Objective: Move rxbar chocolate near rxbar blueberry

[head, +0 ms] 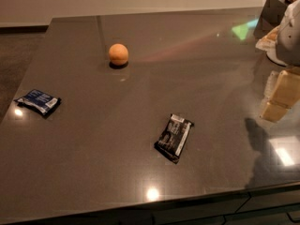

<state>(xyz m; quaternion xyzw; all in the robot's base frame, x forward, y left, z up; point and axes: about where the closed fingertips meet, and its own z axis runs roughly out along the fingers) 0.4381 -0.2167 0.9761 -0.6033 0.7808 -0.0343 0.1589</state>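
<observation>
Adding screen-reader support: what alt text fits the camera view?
The rxbar chocolate lies centre-front on a dark table, apart from the rxbar blueberry near the left edge. An orange sits farther back; the gripper is at the right edge.

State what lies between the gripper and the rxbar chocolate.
Bare tabletop, in the camera view, from the gripper at the right edge to the rxbar chocolate.
</observation>
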